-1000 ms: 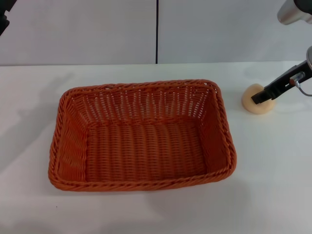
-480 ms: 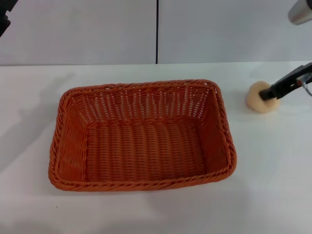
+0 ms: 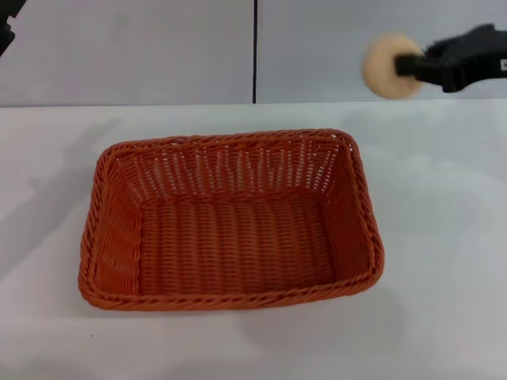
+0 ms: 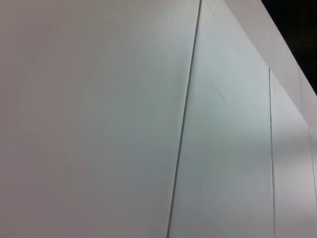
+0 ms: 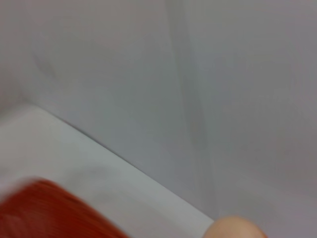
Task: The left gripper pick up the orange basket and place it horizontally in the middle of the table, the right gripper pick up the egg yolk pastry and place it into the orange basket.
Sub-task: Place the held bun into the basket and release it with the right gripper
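The orange basket lies lengthwise across the middle of the white table, empty inside. High above the table at the upper right, my right gripper is shut on the egg yolk pastry, a pale round bun held up and to the right of the basket's far right corner. The right wrist view catches an edge of the pastry and a blurred corner of the basket. My left arm is parked at the upper left corner; its wrist view shows only wall.
A grey wall with a dark vertical seam stands behind the table. White tabletop runs all around the basket, with broad room on the right and at the front.
The right gripper has lifted the pastry off the table at the right and carried it up and leftward. The basket and left arm have not moved.
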Robot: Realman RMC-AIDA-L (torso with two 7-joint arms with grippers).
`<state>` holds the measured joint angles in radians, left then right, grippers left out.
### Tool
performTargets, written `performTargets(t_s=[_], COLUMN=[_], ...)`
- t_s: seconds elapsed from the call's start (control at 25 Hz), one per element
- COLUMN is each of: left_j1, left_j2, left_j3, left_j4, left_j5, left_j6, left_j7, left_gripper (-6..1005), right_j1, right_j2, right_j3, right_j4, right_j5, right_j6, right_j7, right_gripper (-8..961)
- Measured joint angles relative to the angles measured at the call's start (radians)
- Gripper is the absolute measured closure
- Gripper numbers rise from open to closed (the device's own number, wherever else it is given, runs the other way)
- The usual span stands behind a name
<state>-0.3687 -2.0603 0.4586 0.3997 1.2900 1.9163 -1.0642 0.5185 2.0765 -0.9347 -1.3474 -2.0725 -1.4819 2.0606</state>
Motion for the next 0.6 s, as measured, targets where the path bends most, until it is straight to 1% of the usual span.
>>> performTargets(t_s=[0.04, 0.08, 0.12, 0.16, 0.24, 0.36, 0.48, 0.6], left_j1=[0.000, -0.001, -0.001, -0.001, -0.002, -0.003, -0.003, -0.002], left_j2=[0.000, 0.000, 0.000, 0.000, 0.000, 0.001, 0.001, 0.000], left_j3=[0.000, 0.000, 0.000, 0.000, 0.000, 0.000, 0.000, 0.000], left_j4=[0.000, -0.002, -0.004, -0.007, -0.012, -0.012, -0.012, -0.012], left_j5=[0.000, 0.000, 0.000, 0.000, 0.000, 0.000, 0.000, 0.001], left_j6=[0.000, 0.000, 0.001, 0.002, 0.004, 0.004, 0.004, 0.005], left_j7=[0.000, 0.000, 0.000, 0.000, 0.000, 0.000, 0.000, 0.000], left_gripper=[263, 263, 263, 263, 263, 262, 262, 262], right_j1=[-0.014, -0.030, -0.030, -0.031, -0.025, -0.001, 0.032, 0.033], right_j2=[0.000, 0.000, 0.000, 0.000, -0.001, -0.004, -0.001, -0.001], right_j3=[-0.017, -0.049, -0.049, -0.072, -0.120, -0.192, -0.256, -0.275], right_j4=[-0.009, -0.010, -0.010, -0.006, 0.005, 0.029, 0.061, 0.063], right_j5=[0.067, 0.184, 0.184, 0.229, 0.263, 0.251, 0.197, 0.189], right_j6=[-0.022, -0.066, -0.066, -0.087, -0.103, -0.089, -0.049, -0.033], right_j7=[-0.035, -0.101, -0.101, -0.127, -0.148, -0.151, -0.126, -0.120], right_gripper=[854, 863, 872, 881, 883, 887, 890, 894])
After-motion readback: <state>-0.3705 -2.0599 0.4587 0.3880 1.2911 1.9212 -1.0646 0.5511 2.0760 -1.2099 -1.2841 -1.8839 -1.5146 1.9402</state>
